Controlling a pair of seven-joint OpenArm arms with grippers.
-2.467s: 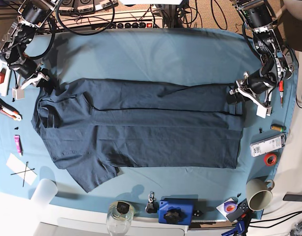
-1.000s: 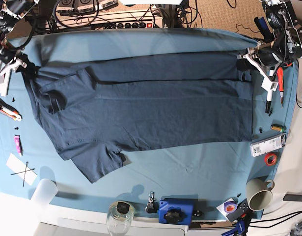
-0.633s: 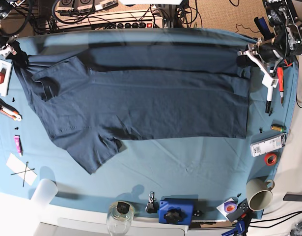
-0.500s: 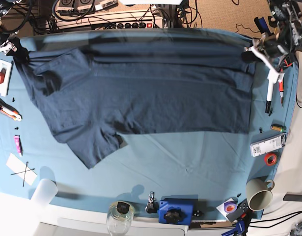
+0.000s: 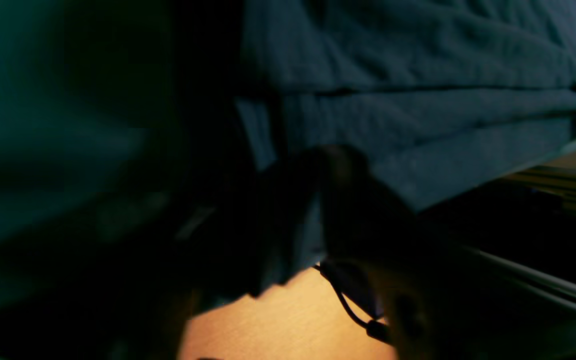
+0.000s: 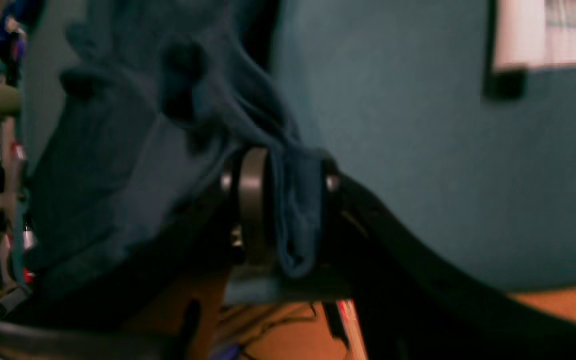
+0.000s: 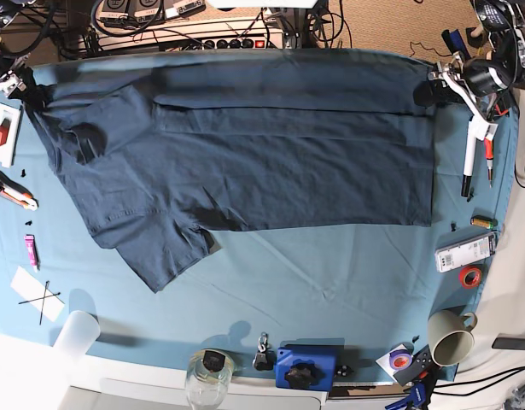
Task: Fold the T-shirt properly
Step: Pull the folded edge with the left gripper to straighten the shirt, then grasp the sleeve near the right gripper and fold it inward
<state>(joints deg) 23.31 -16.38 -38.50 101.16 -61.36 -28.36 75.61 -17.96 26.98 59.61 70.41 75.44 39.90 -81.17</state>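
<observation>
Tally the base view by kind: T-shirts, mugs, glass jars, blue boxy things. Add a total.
T-shirt: 1
Mug: 1
Glass jar: 1
Blue boxy thing: 1
Total: 4

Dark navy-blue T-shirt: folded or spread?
Partly folded: the dark navy-blue cotton T-shirt has a long crosswise layer edge near its top, while one sleeve sticks out at lower left.

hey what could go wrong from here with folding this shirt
The T-shirt is bunched and creased near the right claw, so a fold made now might trap those wrinkles. One sleeve sticks out at the near edge, and could end up outside the folded shape. The left claw is above the cloth, so it may snag the fabric if it comes down.
</observation>
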